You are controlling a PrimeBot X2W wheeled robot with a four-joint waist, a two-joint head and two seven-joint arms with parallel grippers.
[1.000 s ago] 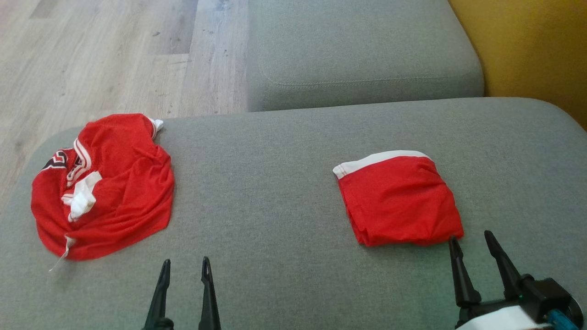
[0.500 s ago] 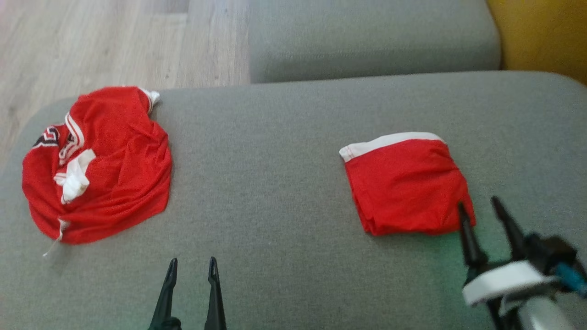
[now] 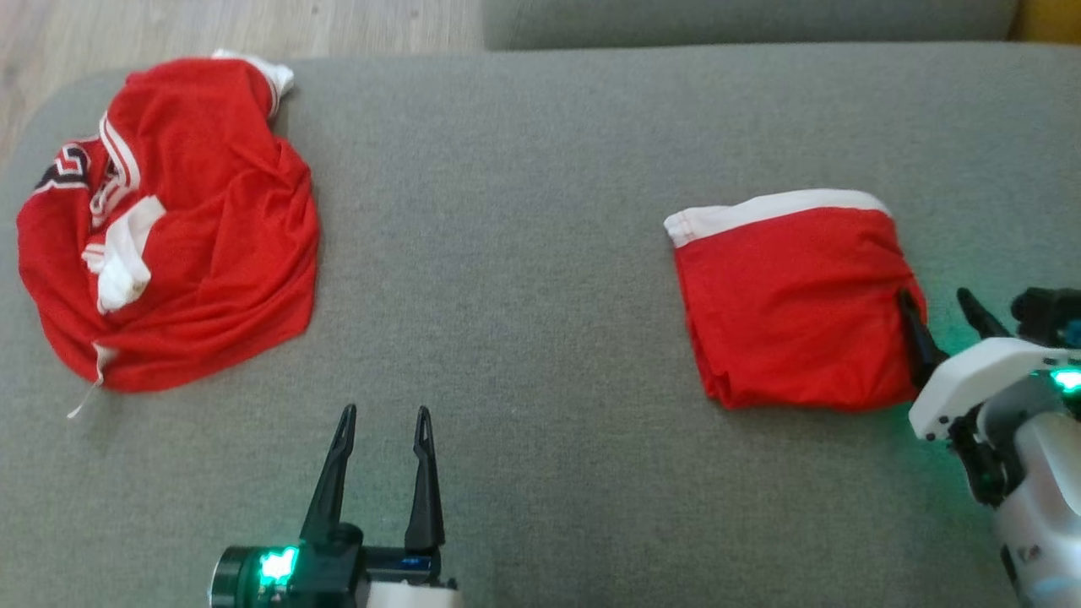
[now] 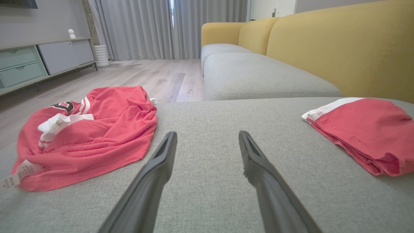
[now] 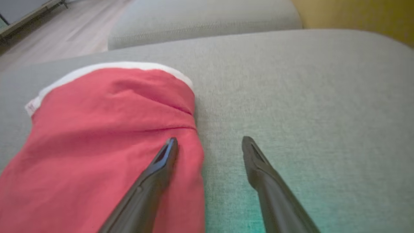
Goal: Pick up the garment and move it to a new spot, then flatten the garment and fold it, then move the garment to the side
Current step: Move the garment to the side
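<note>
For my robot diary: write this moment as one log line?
folded garment: on sofa | right gripper: open, at its edge | left gripper: open, empty

A wide grey fabric seat cushion (image 3: 549,253) is seen in the foreground, with a second grey cushion (image 4: 258,74) set beyond it and a mustard-yellow backrest (image 4: 339,42) raised along one side. Pale wood-plank flooring (image 4: 145,74) is laid up to long grey curtains (image 4: 139,29), between which a thin strip of daylight is admitted. A low sideboard (image 4: 42,61) with pale green drawers is placed against the grey wall (image 4: 48,19).
</note>
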